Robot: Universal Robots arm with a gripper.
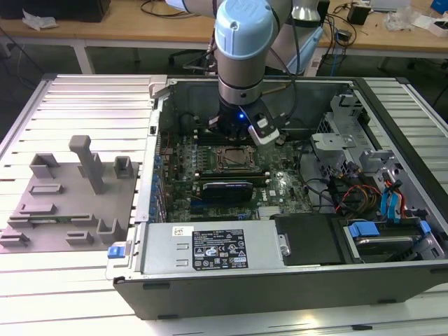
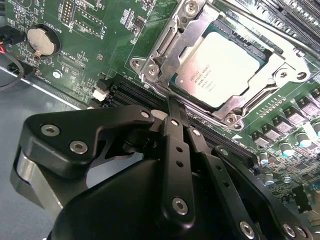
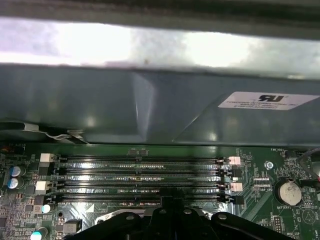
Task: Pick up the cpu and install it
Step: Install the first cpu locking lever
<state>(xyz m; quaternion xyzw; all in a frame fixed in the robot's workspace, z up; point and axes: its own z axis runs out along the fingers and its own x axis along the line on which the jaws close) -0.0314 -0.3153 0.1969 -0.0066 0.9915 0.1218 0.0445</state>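
The cpu [image 2: 220,65] sits in the socket [image 2: 172,45] (frame open).

Small dark print on the cpu [image 2: 220,67], a white label [image 1: 218,250] on the power supply [image 1: 161,260], a white sticker [image 3: 270,101] on the case wall [image 3: 150,110]: none legible.

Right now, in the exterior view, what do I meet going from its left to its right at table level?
Grey moulded tray → blue latch at the case corner → cpu in its socket on the motherboard → red cables → blue drive tabs.
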